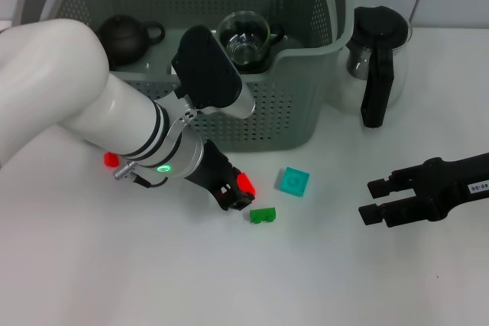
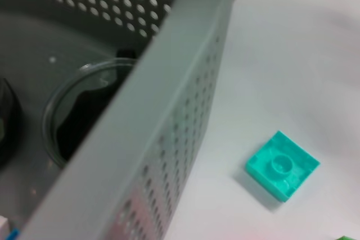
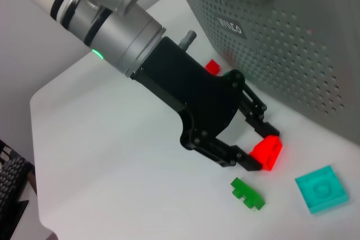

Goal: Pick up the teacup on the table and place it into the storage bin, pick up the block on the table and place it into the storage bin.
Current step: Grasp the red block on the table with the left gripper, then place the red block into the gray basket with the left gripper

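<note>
Left gripper (image 1: 238, 195): you have it low over the table (image 1: 114, 280) in front of the storage bin (image 1: 290, 104), fingers clamped on the red block (image 3: 266, 152).
Red block: pinched between the fingertips, just above or on the tabletop; you cannot tell which.
Green block (image 1: 263, 215): on the table just beside the left gripper's tips.
Teal block (image 1: 293, 181): flat on the table, near the bin's front wall.
Small red piece (image 1: 111, 159): on the table behind the left arm.
Teacup (image 1: 244, 36): clear glass, inside the bin, near the front wall.
Dark teapot (image 1: 126, 38): inside the bin, to the teacup's left.
Glass pitcher (image 1: 374, 55): black handle, standing on the table right of the bin.
Right gripper (image 1: 374, 201): parked low at the right, fingers apart, nothing between them.
</note>
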You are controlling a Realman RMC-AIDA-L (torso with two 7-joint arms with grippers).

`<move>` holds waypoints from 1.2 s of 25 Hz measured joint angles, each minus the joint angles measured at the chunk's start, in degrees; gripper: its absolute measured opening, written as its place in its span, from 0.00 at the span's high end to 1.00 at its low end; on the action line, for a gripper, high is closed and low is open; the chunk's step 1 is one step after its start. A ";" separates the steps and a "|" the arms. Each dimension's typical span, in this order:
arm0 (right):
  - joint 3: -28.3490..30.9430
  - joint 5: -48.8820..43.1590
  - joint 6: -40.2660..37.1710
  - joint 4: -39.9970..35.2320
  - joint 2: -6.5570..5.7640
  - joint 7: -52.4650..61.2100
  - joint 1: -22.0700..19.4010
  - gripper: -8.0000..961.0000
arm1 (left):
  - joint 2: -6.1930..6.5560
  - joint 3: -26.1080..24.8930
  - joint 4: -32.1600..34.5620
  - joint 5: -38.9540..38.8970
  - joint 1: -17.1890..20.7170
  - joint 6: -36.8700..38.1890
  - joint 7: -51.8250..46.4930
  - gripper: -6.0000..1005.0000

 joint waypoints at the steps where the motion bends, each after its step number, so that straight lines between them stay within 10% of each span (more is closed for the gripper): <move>1: 0.00 0.01 0.01 0.00 0.00 0.00 0.01 0.26 | 0.02 0.05 -0.01 -0.01 -0.03 0.07 0.00 0.50; 12: 0.01 0.06 0.01 0.00 -0.09 0.00 -0.19 0.26 | 0.17 -7.97 10.89 -1.27 1.86 13.94 3.18 0.58; 21: 0.00 0.14 0.02 0.00 -0.02 0.07 0.29 0.26 | 3.76 -42.41 19.91 -18.28 -0.56 45.32 16.65 0.58; 26: 0.00 0.14 0.03 0.00 0.00 0.09 0.31 0.26 | 8.29 -53.81 13.87 -29.22 -4.08 42.36 14.73 0.58; 30: -0.01 0.13 0.09 0.00 0.13 0.09 0.29 0.26 | 8.32 -52.32 12.28 -28.86 -5.60 31.13 12.98 0.58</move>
